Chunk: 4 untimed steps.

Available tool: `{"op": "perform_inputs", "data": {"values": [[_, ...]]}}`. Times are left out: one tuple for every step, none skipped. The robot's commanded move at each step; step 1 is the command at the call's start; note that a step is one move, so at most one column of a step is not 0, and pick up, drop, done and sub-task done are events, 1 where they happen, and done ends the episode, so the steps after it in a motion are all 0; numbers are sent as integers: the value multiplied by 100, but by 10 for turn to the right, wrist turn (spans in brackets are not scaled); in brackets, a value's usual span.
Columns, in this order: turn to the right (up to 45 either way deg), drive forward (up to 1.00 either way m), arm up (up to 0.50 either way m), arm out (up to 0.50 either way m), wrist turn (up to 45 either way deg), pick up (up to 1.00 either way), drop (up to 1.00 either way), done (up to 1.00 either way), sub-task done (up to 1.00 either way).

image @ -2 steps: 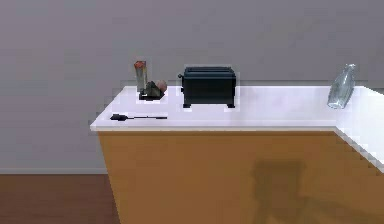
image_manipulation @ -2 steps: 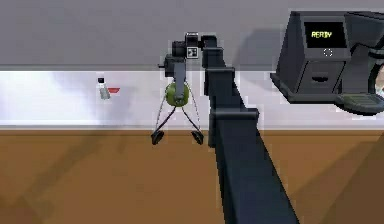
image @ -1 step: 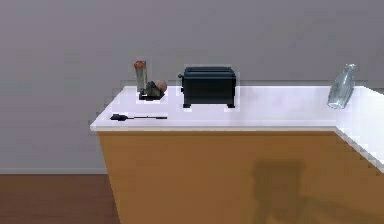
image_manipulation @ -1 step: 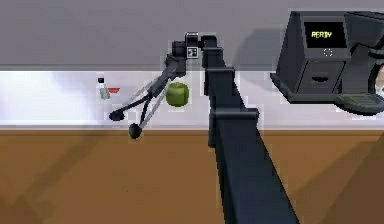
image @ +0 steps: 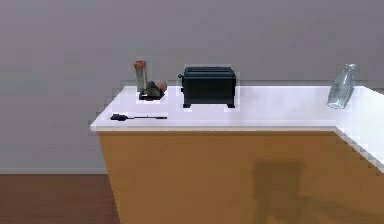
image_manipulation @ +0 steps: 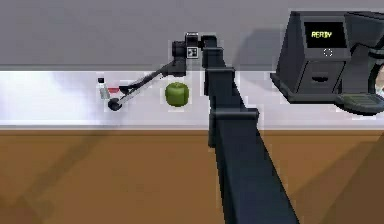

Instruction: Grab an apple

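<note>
Arm side view: the green apple (image_manipulation: pixel 177 94) sat on the white countertop (image_manipulation: pixel 50 105), just left of the dark arm (image_manipulation: pixel 235 135) and below the gripper's body. The gripper (image_manipulation: pixel 118 100) reached down and to the left past the apple, its fingertips ending near a small clear item with a dark cap and a red patch (image_manipulation: pixel 104 88), too small to identify. Whether the fingertips touched that item could not be judged. The stance of the jaws could not be told, nor whether the gripper held anything, since the small item stood on the counter right at its far end. A dark coffee machine (image_manipulation: pixel 325 50) with a lit display stood at the right, well apart from the apple and cut off by the right edge. The arm covered part of the counter between apple and machine.

Forward view: a white L-shaped counter (image: pixel 280 110) over a brown cabinet front (image: pixel 200 175). On it stood a dark toaster (image: pixel 209 86). Beside it, to the left, was a tall cup-like container with dark bits at its foot (image: pixel 146 80), hard to make out. A dark long-handled utensil (image: pixel 138 118) lay near the front edge. A clear glass bottle (image: pixel 342 86) stood at the far right.
</note>
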Motion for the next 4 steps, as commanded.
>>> {"op": "perform_inputs", "data": {"values": [[0,0,0,0,450,0,0,0,0],[0,0,0,0,330,0,0,0,0],[0,0,-10,0,0,0,0,0,0],[0,0,0,0,0,100,0,0,0]]}}
